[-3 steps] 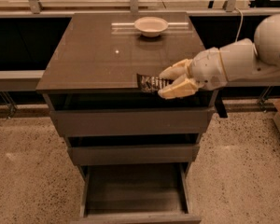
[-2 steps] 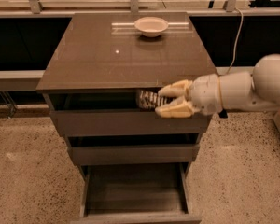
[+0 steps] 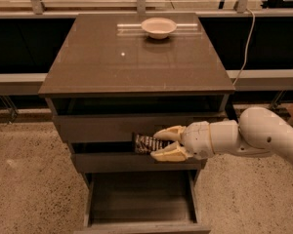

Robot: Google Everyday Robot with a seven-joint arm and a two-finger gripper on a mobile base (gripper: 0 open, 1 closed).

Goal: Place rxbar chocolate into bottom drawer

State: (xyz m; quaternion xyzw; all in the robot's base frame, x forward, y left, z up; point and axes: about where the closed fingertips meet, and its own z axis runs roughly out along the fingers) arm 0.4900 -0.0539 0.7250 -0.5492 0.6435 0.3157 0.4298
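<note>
My gripper (image 3: 162, 143) reaches in from the right on a white arm and is shut on the rxbar chocolate (image 3: 145, 143), a black wrapper bar with pale lettering. The bar sticks out to the left of the fingers (image 3: 170, 133) and hangs just above the middle drawer front, well above the bottom drawer (image 3: 139, 199). The bottom drawer is pulled out toward me and its inside shows as a dark shallow box.
A white bowl (image 3: 158, 27) sits at the back of the cabinet top (image 3: 132, 62). The two upper drawers (image 3: 97, 128) stand slightly out. A speckled floor lies on both sides of the cabinet. A cable hangs at the right behind the cabinet.
My gripper has come down with the bar from the front edge of the cabinet top, past the top drawer, to just above the middle drawer front.
</note>
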